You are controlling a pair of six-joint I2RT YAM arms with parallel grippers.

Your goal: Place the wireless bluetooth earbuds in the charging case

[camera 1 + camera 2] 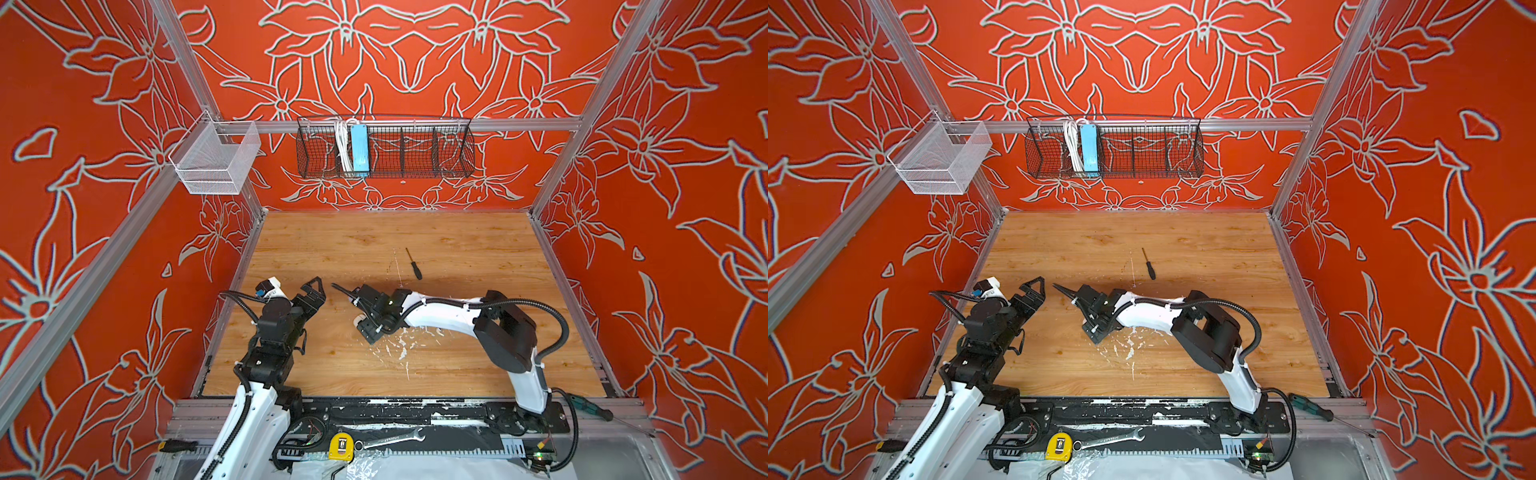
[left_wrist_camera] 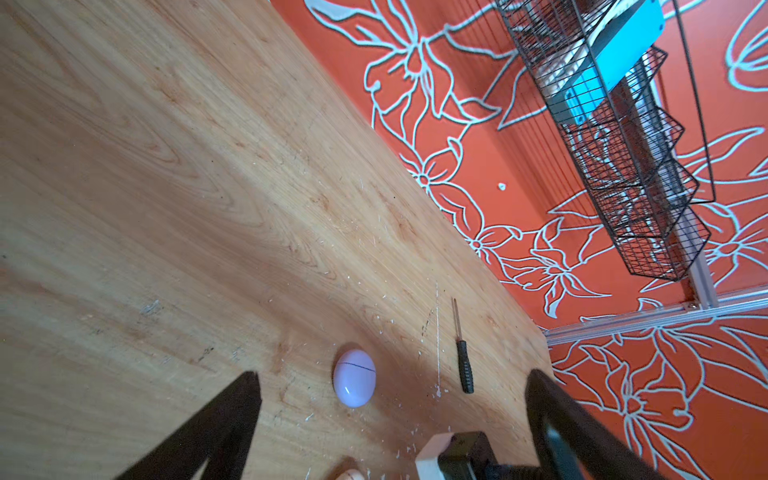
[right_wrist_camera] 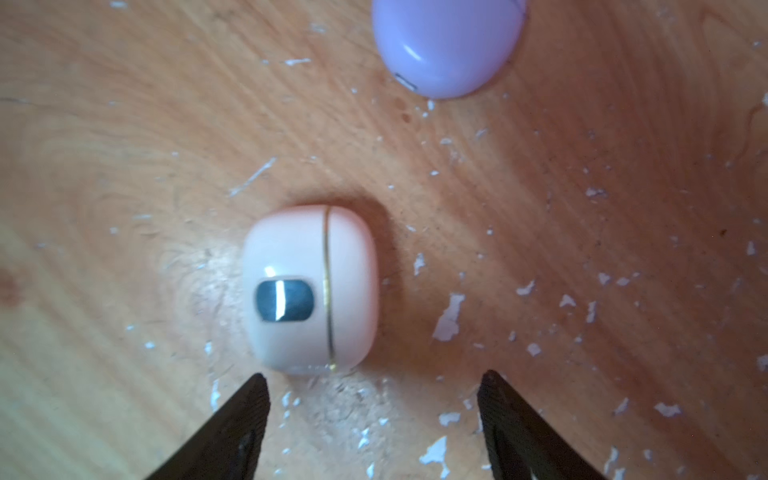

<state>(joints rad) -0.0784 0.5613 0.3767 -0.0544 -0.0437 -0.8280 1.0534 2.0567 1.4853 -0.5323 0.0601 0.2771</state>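
My right pincer (image 3: 374,376) gapes wide and empty. The cream case (image 3: 309,291), lid shut, lies just ahead at twelve o'clock, with the lavender case (image 3: 449,45) at one. My left pincer (image 2: 392,374) gapes empty too. No earbuds show; the work isn't finished, so next my right pincer closes in on the cream case.

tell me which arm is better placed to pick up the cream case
Right, probably: the closed cream case lies just ahead of the open right gripper. The open left gripper faces the lavender case instead.
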